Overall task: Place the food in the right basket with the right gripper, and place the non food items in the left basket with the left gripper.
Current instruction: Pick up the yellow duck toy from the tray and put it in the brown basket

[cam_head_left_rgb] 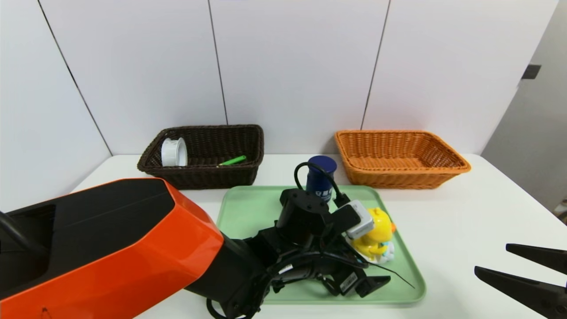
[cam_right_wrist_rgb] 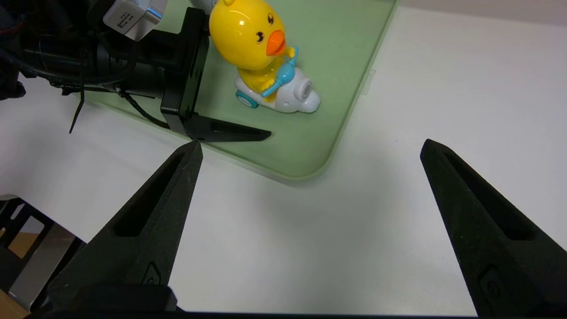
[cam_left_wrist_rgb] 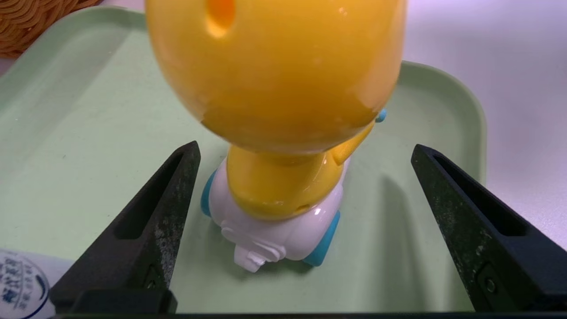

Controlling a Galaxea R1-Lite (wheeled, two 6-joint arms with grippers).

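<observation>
A yellow duck toy (cam_head_left_rgb: pixel 376 234) on a white wheeled base stands on the right part of the green tray (cam_head_left_rgb: pixel 248 212). My left gripper (cam_left_wrist_rgb: pixel 305 146) is open around the duck (cam_left_wrist_rgb: pixel 274 195), with a finger on each side and neither touching it. One of those fingers (cam_head_left_rgb: pixel 374 281) shows near the tray's front edge. A blue-capped bottle (cam_head_left_rgb: pixel 321 176) stands at the tray's back. My right gripper (cam_head_left_rgb: pixel 491 258) hangs open and empty over the table, right of the tray's front corner (cam_right_wrist_rgb: pixel 310 164). The dark left basket (cam_head_left_rgb: pixel 208 179) and the orange right basket (cam_head_left_rgb: pixel 398 179) stand at the back.
The left basket holds a white roll (cam_head_left_rgb: pixel 174 152) and a green stick (cam_head_left_rgb: pixel 232 160). The orange basket shows nothing inside. My left arm's orange shell (cam_head_left_rgb: pixel 110 252) covers the front left of the table. The bottle's white label (cam_left_wrist_rgb: pixel 17 283) shows beside the left fingers.
</observation>
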